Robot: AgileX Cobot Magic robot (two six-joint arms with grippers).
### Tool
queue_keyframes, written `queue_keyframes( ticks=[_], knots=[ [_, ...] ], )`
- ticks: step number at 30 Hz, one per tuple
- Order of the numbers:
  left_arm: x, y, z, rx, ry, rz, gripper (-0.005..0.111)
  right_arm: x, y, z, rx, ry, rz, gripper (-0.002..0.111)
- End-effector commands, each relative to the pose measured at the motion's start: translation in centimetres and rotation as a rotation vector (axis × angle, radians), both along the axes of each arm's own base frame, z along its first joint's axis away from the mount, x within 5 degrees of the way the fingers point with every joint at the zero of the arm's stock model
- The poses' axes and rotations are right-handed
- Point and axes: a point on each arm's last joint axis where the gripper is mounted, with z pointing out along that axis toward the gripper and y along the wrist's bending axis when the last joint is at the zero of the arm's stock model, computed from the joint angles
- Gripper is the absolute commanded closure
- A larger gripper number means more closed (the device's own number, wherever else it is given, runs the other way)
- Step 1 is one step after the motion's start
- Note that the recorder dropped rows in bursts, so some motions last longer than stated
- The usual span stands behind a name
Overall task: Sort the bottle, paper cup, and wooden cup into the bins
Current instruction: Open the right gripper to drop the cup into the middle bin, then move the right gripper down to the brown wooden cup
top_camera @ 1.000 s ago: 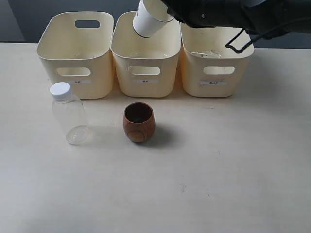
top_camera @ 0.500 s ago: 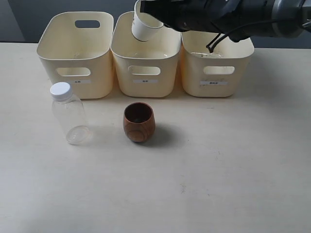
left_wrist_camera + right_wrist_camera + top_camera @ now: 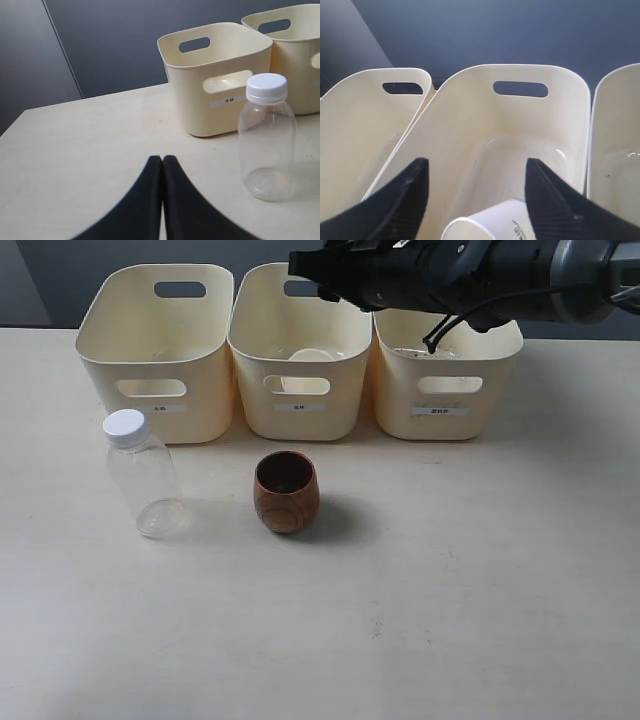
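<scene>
Three cream bins (image 3: 155, 340) stand in a row on the table (image 3: 480, 570). One paper cup (image 3: 312, 356) lies inside the middle bin (image 3: 300, 405), below the right gripper (image 3: 475, 187), whose fingers are spread wide with nothing in them. One bottle (image 3: 143, 475) and one wooden cup (image 3: 286, 491) stand upright before the bins, apart from each other. The left gripper (image 3: 162, 167) is closed tight, empty, near the bottle.

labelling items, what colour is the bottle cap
White, on the clear bottle; clearest in the left wrist view.
</scene>
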Motion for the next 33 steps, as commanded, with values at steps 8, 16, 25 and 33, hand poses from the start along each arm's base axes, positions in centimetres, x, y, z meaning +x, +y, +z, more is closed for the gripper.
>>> queue_keyframes(
  ticks=[8, 16, 25, 33],
  knots=[
    [0.0, 0.0, 0.0, -0.005, -0.004, -0.003, 0.107, -0.1, 0.1, 0.2, -0.012, 0.007, 0.025, 0.047],
    [0.0, 0.0, 0.0, -0.005, -0.004, -0.003, 0.107, -2.6, 0.3, 3.3, 0.01, 0.079, 0.154, 0.047],
    [0.0, 0.0, 0.0, -0.005, -0.004, -0.003, 0.107, -6.0, 1.0, 3.3, 0.001, 0.356, 0.388, 0.047],
    [0.0, 0.0, 0.0, -0.005, -0.004, -0.003, 0.107, -7.4, 1.0, 1.6, -0.043, 0.555, 0.463, 0.048]
  ],
)
